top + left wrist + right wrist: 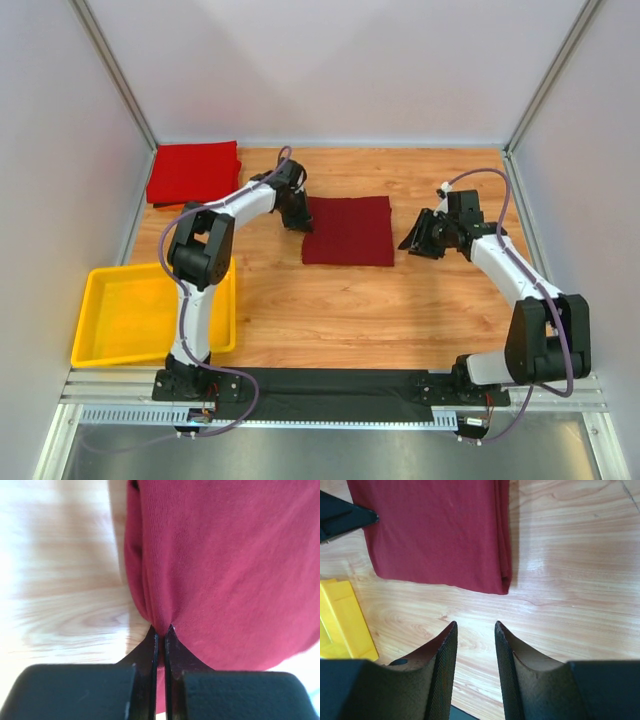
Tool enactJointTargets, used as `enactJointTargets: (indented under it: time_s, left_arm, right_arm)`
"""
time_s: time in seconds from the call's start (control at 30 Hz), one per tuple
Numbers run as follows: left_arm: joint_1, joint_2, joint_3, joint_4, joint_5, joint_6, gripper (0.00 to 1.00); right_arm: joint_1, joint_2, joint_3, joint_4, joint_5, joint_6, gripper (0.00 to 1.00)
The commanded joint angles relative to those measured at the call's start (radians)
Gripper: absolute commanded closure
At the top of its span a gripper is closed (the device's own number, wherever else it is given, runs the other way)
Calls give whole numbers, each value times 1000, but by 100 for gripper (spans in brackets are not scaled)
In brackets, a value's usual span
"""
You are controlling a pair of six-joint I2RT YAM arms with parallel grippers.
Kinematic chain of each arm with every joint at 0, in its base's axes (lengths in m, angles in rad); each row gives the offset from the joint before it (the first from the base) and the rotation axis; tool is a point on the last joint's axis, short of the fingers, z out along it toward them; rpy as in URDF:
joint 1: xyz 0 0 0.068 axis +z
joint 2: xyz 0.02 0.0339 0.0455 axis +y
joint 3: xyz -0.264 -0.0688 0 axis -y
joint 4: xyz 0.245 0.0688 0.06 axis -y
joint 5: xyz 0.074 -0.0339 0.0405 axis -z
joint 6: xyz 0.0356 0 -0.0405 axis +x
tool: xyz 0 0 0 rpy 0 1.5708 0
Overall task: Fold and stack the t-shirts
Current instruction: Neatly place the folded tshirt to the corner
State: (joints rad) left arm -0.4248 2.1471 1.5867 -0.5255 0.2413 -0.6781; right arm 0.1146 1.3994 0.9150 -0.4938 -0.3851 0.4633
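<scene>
Top external view: the folded maroon t-shirt (348, 231) lies centred on the wooden table (330, 310), and the brighter red t-shirt (193, 171) sits folded at the far left corner. The left gripper (296, 222) pinches the maroon t-shirt's left edge; the right gripper (412, 242) hovers just to its right, fingers apart.

a yellow plastic tray (110, 330) lies at eight o'clock on the wooden table (400, 310), a black strip (340, 380) along six o'clock, white walls (340, 70) around.

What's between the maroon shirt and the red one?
The left claw. Otherwise only bare table separates the maroon shirt from the red shirt at back left. The left claw is shut on the maroon shirt's left edge; the yellow tray sits nearer, off that line.
</scene>
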Motion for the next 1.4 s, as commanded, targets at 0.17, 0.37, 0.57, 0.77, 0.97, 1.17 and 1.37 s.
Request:
enactJointTargets:
  time_s: [0.17,0.37,0.57,0.77,0.97,1.17,1.37]
  left_arm:
    - [9,106,442,-460,-373,273,100]
    - [73,138,643,-519,-454,391,100]
    - [123,149,751,-475,-505,524,100]
    - [173,137,757,-357,-570,635,100]
    - [216,151,918,-326,-598,767,100]
    - [348,99,859,-291,-577,750,100]
    - [506,259,932,-300,-511,733,100]
  right_arm:
    - [7,-117,71,-38,-3,-3,62]
    - [3,-122,96,-38,-5,-2,61]
    - [5,-88,113,-15,-5,0,60]
    - [3,-56,120,3,14,-9,60]
    - [5,-13,146,12,17,-8,60]
    - [5,23,168,4,29,-9,59]
    - [5,90,232,-41,63,-47,59]
